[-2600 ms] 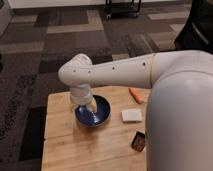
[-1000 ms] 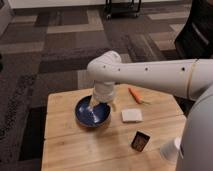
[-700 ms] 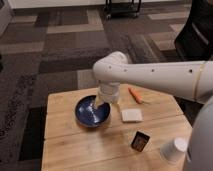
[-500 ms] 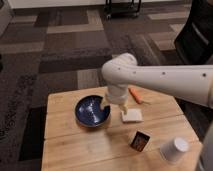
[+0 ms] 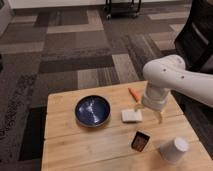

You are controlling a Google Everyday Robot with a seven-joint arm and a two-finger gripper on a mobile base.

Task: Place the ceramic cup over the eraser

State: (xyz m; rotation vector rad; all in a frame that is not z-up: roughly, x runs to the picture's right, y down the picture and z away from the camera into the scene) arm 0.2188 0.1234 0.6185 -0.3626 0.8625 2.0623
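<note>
My arm's thick wrist hides most of the gripper (image 5: 160,118), which hangs just right of the flat white block (image 5: 132,115); I cannot tell whether it is wide or narrow. The ceramic cup (image 5: 173,149) sits near the wooden table's (image 5: 65,145) front right corner, close to the edge; I can't make out whether it is upright or tipped. The eraser (image 5: 140,141) stands just left of it, not touching. The table's front is cut off. Bare wood lies in front of the dark blue bowl (image 5: 93,110).

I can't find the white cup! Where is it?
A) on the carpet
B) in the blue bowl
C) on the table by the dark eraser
C: the ceramic cup sits on the table beside the eraser, while the gripper hangs next to the white block.
</note>
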